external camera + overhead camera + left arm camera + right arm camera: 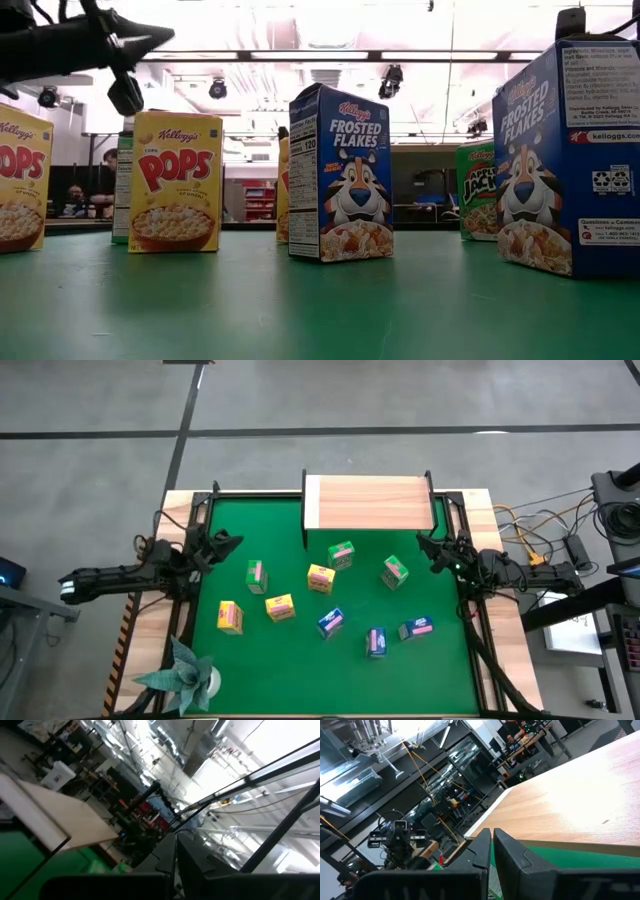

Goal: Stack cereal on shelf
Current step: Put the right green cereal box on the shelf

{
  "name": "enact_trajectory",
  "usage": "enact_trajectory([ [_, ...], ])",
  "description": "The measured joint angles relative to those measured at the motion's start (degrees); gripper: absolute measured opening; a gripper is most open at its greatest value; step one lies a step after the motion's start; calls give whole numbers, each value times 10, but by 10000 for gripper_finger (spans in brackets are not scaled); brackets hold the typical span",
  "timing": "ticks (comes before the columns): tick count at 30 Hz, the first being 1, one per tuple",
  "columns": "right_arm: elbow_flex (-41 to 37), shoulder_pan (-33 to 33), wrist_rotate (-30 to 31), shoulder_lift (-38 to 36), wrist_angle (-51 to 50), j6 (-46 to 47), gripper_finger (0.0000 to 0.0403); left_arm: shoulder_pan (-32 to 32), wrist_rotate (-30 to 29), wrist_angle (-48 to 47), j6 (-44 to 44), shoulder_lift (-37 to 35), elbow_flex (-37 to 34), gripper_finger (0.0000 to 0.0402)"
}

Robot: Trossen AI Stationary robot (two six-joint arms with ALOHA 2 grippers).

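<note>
Bare shelf point(368, 502) at the mat's point(270, 670) far edge. Nine cereal boxes point(320, 578) scattered upright across it: probably light, stiff, crushable; best pinched across narrow sides. Left gripper point(226, 543) and right gripper point(424, 543) parked at either side, jaws together, holding nothing.

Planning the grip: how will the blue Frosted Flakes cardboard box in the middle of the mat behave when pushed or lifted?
The blue Frosted Flakes cardboard box stands upright on a narrow base, so a high push would probably tip it. Thin printed card suggests it is light and may dent under a hard squeeze.

Rightmost blue cereal box point(568, 150) cut off at edge
</note>
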Motion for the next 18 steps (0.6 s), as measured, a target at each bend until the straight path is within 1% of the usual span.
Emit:
enact_trajectory([
  [3, 0, 0, -45, 3, 11, -17, 12, 1, -5, 1, 24, 18, 0, 0],
  [6, 0, 0, -87, 13, 29, -54, 12, 1, -32, 2, 52, 35, 0, 0],
  [11, 0, -1, -87, 48, 107, -129, 12, 1, -40, 32, 125, 56, 0, 0],
  [14, 0, -1, -87, 76, 170, -185, 12, 0, -29, 60, 150, 69, 0, 0],
  [16, 1, -1, -87, 93, 208, -198, 12, -1, -20, 86, 163, 79, 0, 0],
  [18, 14, -2, -87, 110, 207, -200, 12, -1, -10, 119, 172, 92, 0, 0],
])
